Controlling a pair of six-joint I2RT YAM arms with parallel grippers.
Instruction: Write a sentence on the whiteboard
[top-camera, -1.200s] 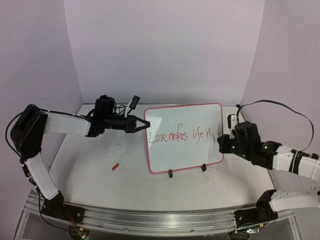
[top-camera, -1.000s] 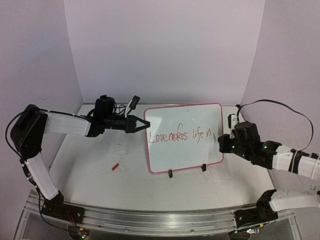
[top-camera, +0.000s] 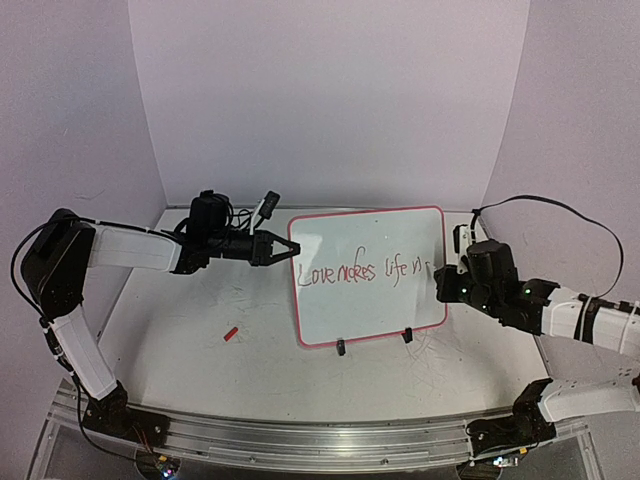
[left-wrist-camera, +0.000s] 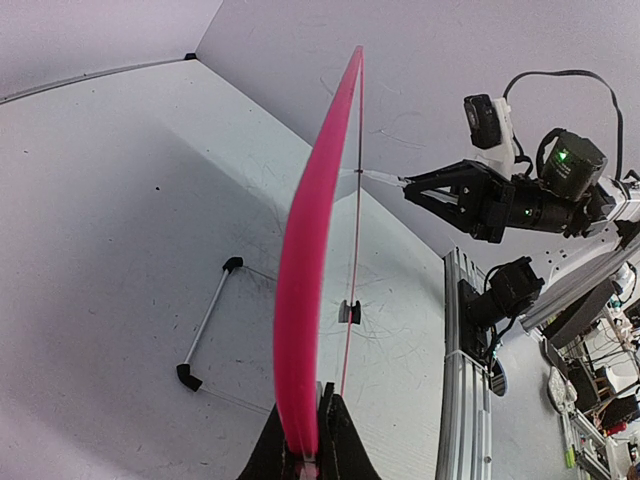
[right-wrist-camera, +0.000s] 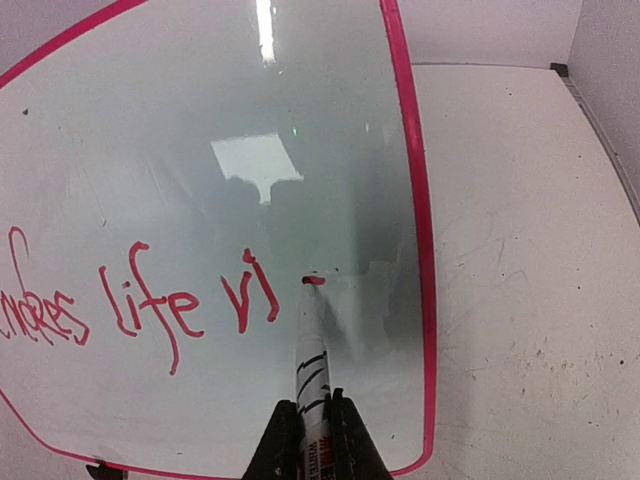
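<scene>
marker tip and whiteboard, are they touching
Touching. Right wrist view shows the marker tip on the whiteboard at a red stroke; left wrist view shows no gap.

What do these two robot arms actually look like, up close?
Both the left arm and the right arm are smooth white shells linked by chunky black joints, ending in slim, pointed black jaws. A thin black cable loops off the right one, small green lights glow near its wrist, and a small white-and-black camera sits there too.
</scene>
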